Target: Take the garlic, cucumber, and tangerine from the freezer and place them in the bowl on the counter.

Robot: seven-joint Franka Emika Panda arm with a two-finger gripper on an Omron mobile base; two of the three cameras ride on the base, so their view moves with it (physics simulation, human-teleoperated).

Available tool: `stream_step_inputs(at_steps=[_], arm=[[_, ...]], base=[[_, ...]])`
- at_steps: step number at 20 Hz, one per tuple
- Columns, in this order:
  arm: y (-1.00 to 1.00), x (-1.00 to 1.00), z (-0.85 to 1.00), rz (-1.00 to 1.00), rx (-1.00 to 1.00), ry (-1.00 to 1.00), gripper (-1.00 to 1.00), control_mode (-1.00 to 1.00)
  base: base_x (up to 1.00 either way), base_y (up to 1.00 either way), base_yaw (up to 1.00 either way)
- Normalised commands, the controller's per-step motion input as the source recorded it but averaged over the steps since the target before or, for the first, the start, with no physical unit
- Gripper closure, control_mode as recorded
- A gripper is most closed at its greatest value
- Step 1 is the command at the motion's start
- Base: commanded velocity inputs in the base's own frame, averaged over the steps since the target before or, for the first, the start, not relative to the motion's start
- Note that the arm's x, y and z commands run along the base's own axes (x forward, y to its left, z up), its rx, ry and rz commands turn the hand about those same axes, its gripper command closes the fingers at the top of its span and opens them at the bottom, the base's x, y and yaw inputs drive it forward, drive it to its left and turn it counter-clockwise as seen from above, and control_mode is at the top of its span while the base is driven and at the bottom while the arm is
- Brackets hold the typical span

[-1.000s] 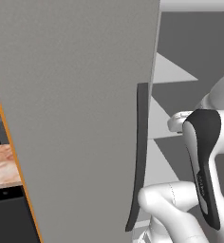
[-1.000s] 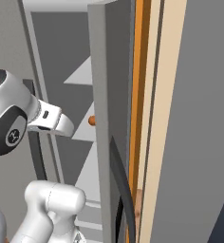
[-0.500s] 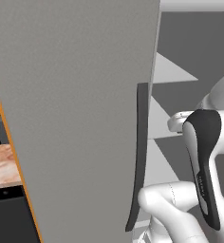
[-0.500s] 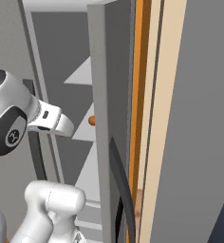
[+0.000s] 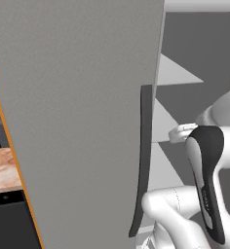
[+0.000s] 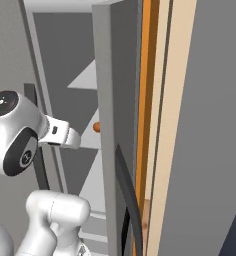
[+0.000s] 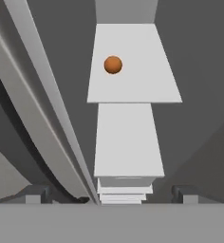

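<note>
The freezer stands open, its flat grey door (image 5: 78,121) swung toward me on the right. A small round orange tangerine (image 7: 113,64) lies on an upper pale grey shelf (image 7: 142,85) inside; in the right base view the tangerine (image 6: 96,127) peeks out beside a door edge. My gripper (image 7: 111,194) is open with nothing between its fingers. It points into the freezer, well short of the tangerine. Garlic, cucumber and bowl are out of view. A strip of the pinkish counter (image 5: 2,170) shows at the far left.
A dark vertical handle strip (image 5: 143,160) runs down the left door edge close to my arm. Another grey door edge (image 6: 102,125) with a dark curved handle (image 6: 126,195) and an orange cabinet side (image 6: 146,100) close in on the right. Lower shelves (image 7: 128,142) step down below the tangerine.
</note>
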Motion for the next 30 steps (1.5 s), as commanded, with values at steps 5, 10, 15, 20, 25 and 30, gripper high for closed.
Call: stream_step_inputs(at_steps=[5, 10, 15, 20, 25, 30], arm=[[0.00, 0.43, -0.18, 0.12, 0.00, 0.00, -1.00, -1.00], [0.00, 0.52, -0.10, 0.10, 0.00, 0.00, -1.00, -1.00], [0.00, 0.52, -0.08, 0.08, 0.00, 0.00, -1.00, -1.00], [0.00, 0.46, -0.13, 0.10, 0.00, 0.02, -1.00, -1.00], [0.00, 0.35, -0.26, 0.09, 0.01, 0.00, -1.00, -1.00], [0.00, 0.40, -0.24, 0.07, 0.00, 0.00, -1.00, -1.00]], base=[[0.00, 0.00, 0.00], [0.00, 0.00, 0.00], [0.00, 0.00, 0.00], [0.00, 0.00, 0.00], [0.00, 0.00, 0.00], [0.00, 0.00, 0.00]])
